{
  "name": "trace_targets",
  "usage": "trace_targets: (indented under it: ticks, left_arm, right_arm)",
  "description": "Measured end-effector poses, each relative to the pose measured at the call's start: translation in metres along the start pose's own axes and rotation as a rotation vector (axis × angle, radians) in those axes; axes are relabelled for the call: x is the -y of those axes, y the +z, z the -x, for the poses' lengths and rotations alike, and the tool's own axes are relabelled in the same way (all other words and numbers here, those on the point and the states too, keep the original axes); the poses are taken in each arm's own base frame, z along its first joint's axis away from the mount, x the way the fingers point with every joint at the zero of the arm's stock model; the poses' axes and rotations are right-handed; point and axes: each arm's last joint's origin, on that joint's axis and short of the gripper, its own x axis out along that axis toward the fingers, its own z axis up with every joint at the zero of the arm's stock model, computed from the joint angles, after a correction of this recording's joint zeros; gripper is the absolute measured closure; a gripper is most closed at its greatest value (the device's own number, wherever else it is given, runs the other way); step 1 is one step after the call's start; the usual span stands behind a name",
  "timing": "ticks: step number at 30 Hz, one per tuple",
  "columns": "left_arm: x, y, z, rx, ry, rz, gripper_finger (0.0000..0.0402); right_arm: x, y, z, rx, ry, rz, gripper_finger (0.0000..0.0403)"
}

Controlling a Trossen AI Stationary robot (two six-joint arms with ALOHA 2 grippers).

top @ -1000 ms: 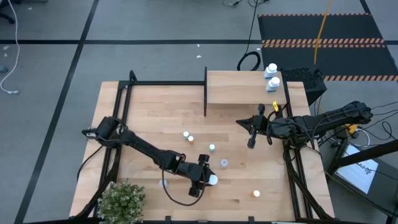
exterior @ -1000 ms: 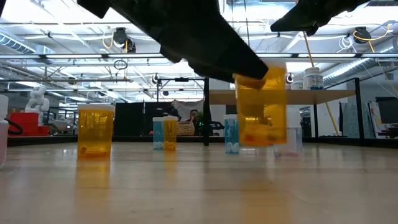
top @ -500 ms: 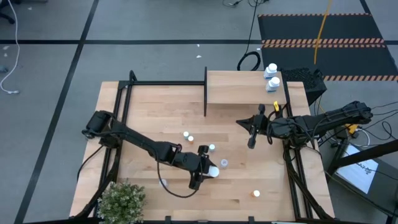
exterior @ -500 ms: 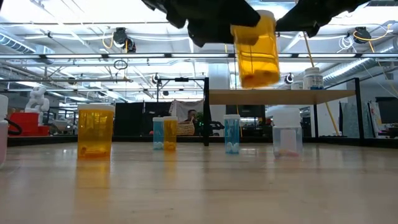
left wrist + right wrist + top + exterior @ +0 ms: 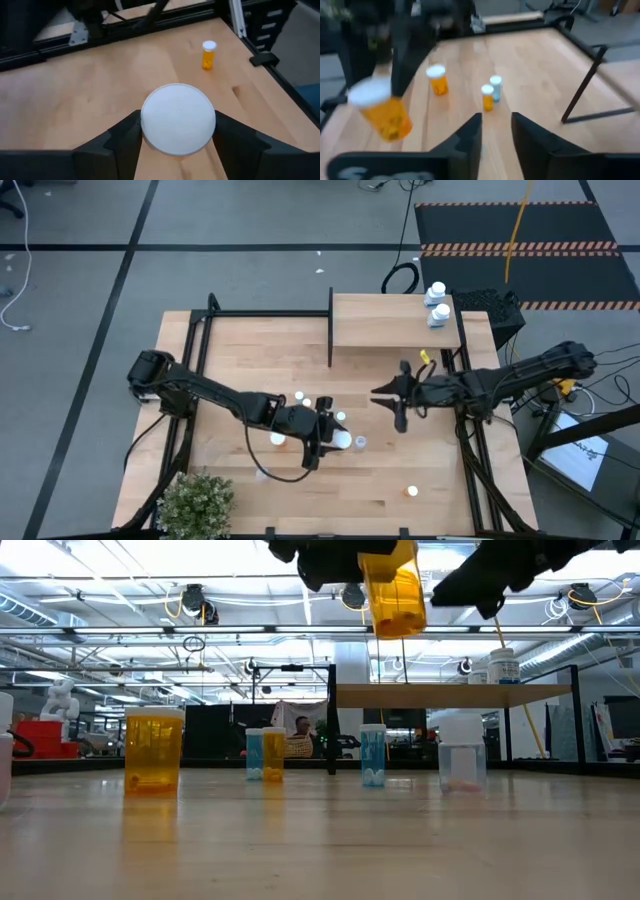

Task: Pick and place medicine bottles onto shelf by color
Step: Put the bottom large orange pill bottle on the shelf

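The left arm reaches across the middle of the table, elbow low and forearm angled to the right and slightly toward the near side, and the left gripper (image 5: 335, 442) is clamped on a large orange bottle (image 5: 392, 592), which hangs high above the tabletop (image 5: 250, 370), tilted, with its white cap (image 5: 178, 125) pinched between the two dark fingers (image 5: 125, 137). From the side the bottle sits well above the level of the shelf (image 5: 450, 695), which stands at the far edge of the table with its thin black upright (image 5: 330, 327) on one end. The right arm comes in from the right side, stretched level over the table near the shelf, and the right gripper (image 5: 396, 402) hovers there with its fingers (image 5: 470, 135) parted by a narrow gap, holding nothing. Two white-capped bottles (image 5: 437, 301) already stand at the shelf's far right corner. Down on the table, a large orange bottle (image 5: 153, 751) stands off to one side, a small blue one and a small orange one (image 5: 264, 754) stand together, a small blue one (image 5: 373, 755) stands alone, and a clear bottle (image 5: 462, 753) stands near it. A small orange bottle (image 5: 411, 491) stands alone near the front edge. I can't read any label or writing on any of the bottles.
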Motion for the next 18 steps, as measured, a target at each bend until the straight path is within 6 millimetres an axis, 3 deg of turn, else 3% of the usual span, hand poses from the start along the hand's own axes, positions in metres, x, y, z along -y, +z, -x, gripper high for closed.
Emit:
trace_targets:
  ticks: [9,18]
  left_arm:
    - [-0.026,0.007,0.014,0.018,0.059,0.029,0.0185]
    - [-0.041,0.004,0.015,0.001,0.092,0.024,0.0172]
  right_arm:
    - [-0.013,-0.007,-0.026,-0.043,0.124,0.035,0.0203]
    - [-0.017,0.0,-0.028,0.04,0.174,0.016,0.0138]
